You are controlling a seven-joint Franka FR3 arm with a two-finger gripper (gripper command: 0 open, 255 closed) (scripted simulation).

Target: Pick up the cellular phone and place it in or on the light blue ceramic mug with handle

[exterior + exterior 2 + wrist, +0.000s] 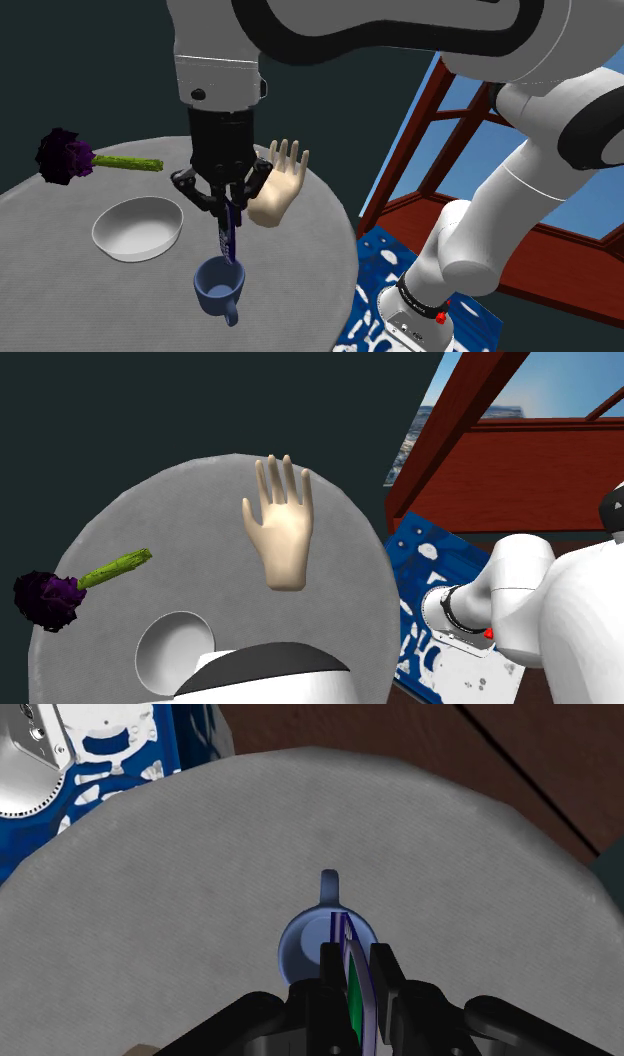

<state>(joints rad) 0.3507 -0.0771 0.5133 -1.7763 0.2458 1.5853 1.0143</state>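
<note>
A round grey table [295, 255] carries several things around the black two-finger gripper [224, 203]. At the shoulder view's left lies a dark purple flower with a green stem [70, 157], well apart from the rest. Nearer the middle sits a shallow white round bowl [138, 228], just beside the gripper. A beige model of a human hand [278, 185], fingers spread, lies close behind the gripper toward the table's far edge. Beyond the table's edge are red-brown beams [410, 130] and the arm's blue stand with white blotches [440, 562]. Any marking on the things is too small to read. The gripper points downward with its fingers drawn narrow, clasping a thin cellular phone with a purple edge and green face [358, 979] between them. The phone hangs upright on its end, directly above a light blue mug with a handle [220, 285], which stands on the table near its front edge. In the wrist view the phone's lower end sits over the mug's open mouth, close to the rim; whether it touches the mug cannot be told.
</note>
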